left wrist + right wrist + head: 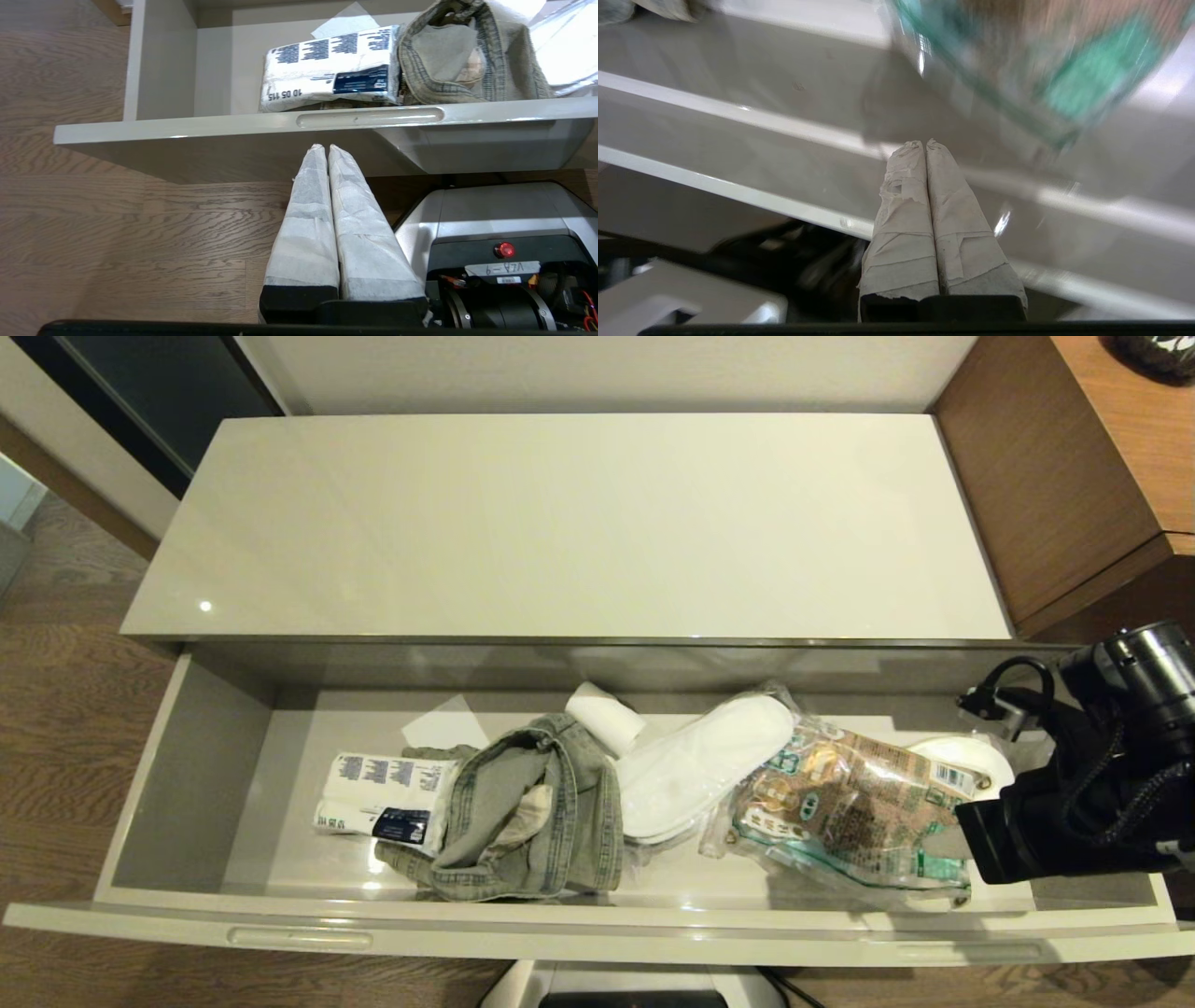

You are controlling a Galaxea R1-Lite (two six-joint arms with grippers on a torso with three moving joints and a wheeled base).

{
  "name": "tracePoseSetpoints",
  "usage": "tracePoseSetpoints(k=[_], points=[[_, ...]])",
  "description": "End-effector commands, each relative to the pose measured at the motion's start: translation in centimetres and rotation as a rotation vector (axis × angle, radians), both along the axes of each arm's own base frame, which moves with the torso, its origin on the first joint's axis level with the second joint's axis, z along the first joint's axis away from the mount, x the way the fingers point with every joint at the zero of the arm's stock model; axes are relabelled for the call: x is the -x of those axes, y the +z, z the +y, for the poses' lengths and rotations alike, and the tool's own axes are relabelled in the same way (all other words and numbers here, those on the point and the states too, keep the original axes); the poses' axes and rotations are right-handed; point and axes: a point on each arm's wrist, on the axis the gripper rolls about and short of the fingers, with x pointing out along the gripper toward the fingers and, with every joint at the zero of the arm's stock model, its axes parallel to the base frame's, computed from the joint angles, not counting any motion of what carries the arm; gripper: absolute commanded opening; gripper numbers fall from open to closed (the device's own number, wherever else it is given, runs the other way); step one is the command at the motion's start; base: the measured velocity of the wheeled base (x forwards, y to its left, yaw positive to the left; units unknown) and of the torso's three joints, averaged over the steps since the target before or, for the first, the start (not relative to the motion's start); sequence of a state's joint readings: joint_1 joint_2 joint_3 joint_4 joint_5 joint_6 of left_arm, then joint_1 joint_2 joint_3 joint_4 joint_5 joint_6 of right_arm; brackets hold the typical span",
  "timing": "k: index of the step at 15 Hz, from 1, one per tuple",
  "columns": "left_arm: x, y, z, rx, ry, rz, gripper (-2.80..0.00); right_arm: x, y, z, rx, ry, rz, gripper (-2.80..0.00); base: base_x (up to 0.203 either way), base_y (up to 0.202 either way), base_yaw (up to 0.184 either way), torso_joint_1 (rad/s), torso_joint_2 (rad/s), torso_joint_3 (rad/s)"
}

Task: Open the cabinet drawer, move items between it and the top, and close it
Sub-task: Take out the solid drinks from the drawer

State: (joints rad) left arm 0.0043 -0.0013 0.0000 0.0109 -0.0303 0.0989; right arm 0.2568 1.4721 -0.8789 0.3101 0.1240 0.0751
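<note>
- The clear crinkly bag (brown contents, green-white print) lies in the open drawer toward its right end; its right edge is hidden behind the right arm, and in the right wrist view it is only a green and brown smear.
- The white plastic pack, with blue print and a dark label, lies toward the drawer's left end, touching the denim garment; the pack's right edge lies on the garment's edge.
- The white slippers in clear wrap lie between garment and bag, partly tucked under the bag; a white roll sits behind them by the drawer's back wall.
- The top, glossy cream-beige, carries nothing.
- The right claw has its taped fingers pressed together, holding nothing, over the drawer's front edge near the right end, just short of the bag.
- The left claw is also pressed together and holds nothing (out of the head view); it is below the drawer front, under the handle recess, above the wooden floor.
- A brown wooden desk stands at the cabinet's right end, cut off by the frame.
</note>
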Motion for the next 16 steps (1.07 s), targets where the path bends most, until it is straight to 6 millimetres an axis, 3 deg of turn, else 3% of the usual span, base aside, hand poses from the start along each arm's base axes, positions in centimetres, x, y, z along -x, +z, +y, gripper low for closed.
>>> tracePoseSetpoints(k=[1, 7, 11, 13, 16], points=[[0.0, 0.0, 0.0, 0.001, 0.0, 0.001, -2.8, 0.5, 0.2, -0.1, 0.016, 0.035, -0.027, -2.8, 0.0, 0.0, 0.0, 0.0, 0.0, 0.0], [0.0, 0.0, 0.0, -0.001, -0.002, 0.003, -2.8, 0.2, -0.1, 0.0, 0.041, 0.082, -0.067, -2.8, 0.0, 0.0, 0.0, 0.0, 0.0, 0.0], [0.0, 0.0, 0.0, -0.001, 0.0, 0.003, -2.8, -1.4, 2.5, -0.1, -0.083, -0.009, -0.336, -2.8, 0.0, 0.0, 0.0, 0.0, 0.0, 0.0], [0.0, 0.0, 0.0, -0.001, -0.002, 0.003, -2.8, -1.2, 3.5, -0.6, -0.11, -0.055, -0.381, -2.8, 0.0, 0.0, 0.0, 0.0, 0.0, 0.0], [0.0, 0.0, 0.0, -0.001, -0.002, 0.003, -2.8, -0.6, 3.3, -1.3, -0.101, -0.083, -0.361, -2.8, 0.0, 0.0, 0.0, 0.0, 0.0, 0.0]])
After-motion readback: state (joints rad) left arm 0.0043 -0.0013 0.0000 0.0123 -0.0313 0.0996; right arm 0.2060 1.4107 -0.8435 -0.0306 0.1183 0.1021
